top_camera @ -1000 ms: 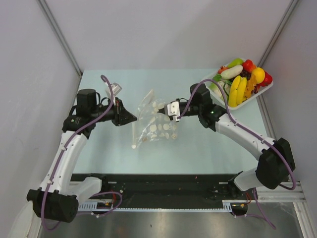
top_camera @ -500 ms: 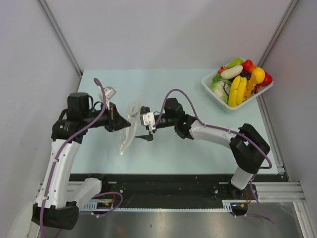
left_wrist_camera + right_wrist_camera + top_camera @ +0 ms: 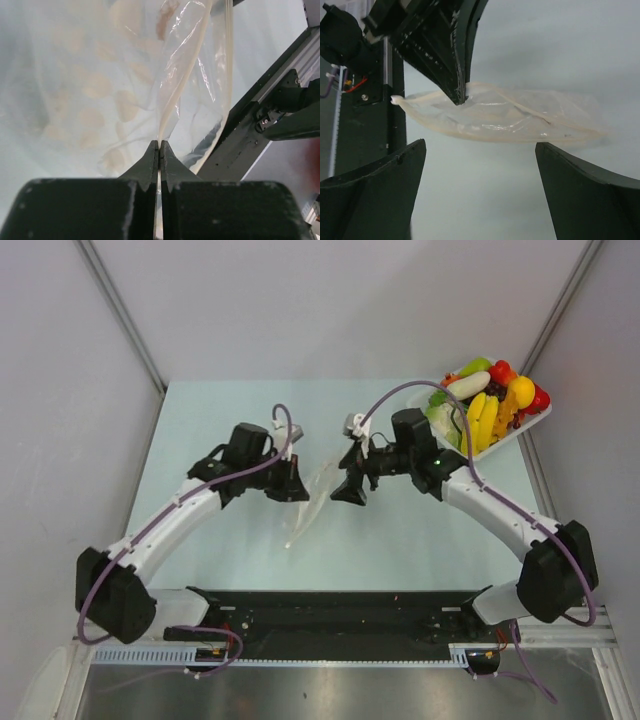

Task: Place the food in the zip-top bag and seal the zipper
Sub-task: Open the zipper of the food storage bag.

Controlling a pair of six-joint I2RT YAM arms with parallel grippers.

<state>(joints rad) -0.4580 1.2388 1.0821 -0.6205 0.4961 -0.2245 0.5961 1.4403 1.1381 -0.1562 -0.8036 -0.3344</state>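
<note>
The zip-top bag (image 3: 313,504), clear with cream dots, hangs edge-on above the table between the two arms. My left gripper (image 3: 299,489) is shut on its edge; in the left wrist view the jaws (image 3: 159,146) pinch the pale zipper (image 3: 196,59) strip, and the dotted bag (image 3: 115,80) spreads away beyond them. My right gripper (image 3: 347,491) stands open just right of the bag. In the right wrist view its fingers (image 3: 375,185) are wide apart, below the bag (image 3: 520,117) and not touching it. The food (image 3: 482,410) lies in a pile at the back right.
A white basket (image 3: 512,438) holds the food at the table's back right corner, behind the right arm. The black base rail (image 3: 340,610) runs along the near edge. Grey walls close in the left, right and back.
My right gripper has opened and let go of the bag. The left arm has swung inward to the right, carrying the bag, which now hangs edge-on.
</note>
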